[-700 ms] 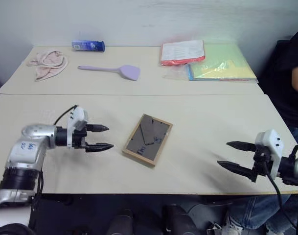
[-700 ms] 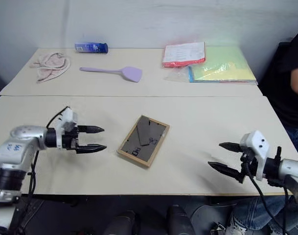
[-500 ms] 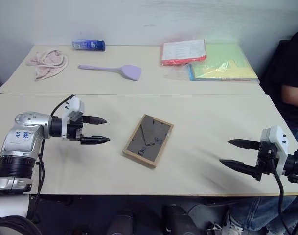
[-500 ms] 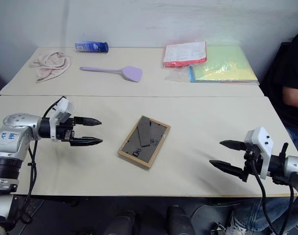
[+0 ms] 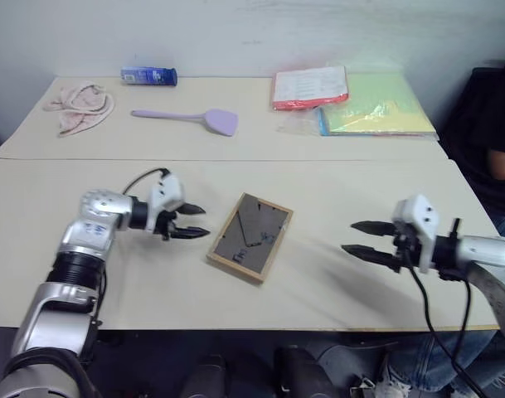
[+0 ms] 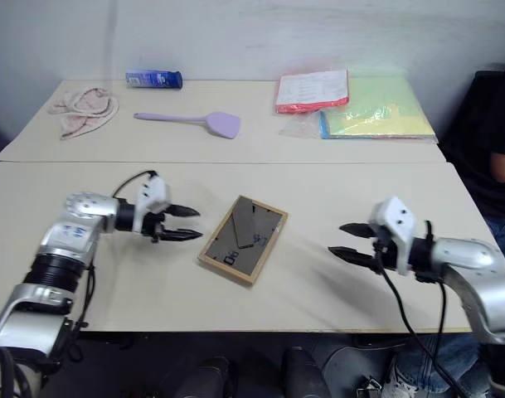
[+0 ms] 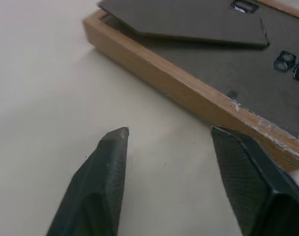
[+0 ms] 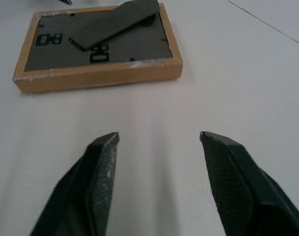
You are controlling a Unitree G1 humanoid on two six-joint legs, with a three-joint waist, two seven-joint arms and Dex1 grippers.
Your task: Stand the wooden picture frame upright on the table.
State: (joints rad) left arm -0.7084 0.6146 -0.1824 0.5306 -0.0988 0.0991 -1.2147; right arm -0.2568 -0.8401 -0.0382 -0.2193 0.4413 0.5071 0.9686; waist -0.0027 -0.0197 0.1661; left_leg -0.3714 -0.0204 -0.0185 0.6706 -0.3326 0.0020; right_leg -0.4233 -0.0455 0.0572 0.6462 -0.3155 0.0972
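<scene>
The wooden picture frame [image 5: 250, 236] lies face down on the cream table [image 5: 343, 186], its dark grey back and stand flap up. My left gripper [image 5: 197, 221] is open just left of the frame's long edge, fingertips a short way off it. The left wrist view has the frame [image 7: 188, 88] close ahead of the spread fingers [image 7: 110, 162]. My right gripper [image 5: 352, 238] is open to the right of the frame, some way off, pointing at it. From the right wrist the frame [image 8: 97, 54] lies ahead, beyond the open fingers [image 8: 102, 167]. Neither gripper holds anything.
On the far table stand a blue can [image 5: 149, 76], a pink cloth [image 5: 78, 104], a purple spatula [image 5: 190, 118], and red [image 5: 310, 88] and green-yellow folders [image 5: 376, 108]. A person sits at the right edge [image 5: 497, 124].
Both arms have closed in on the frame: the left gripper moved right, close to its left edge, and the right gripper moved left toward it. The frame has not moved.
</scene>
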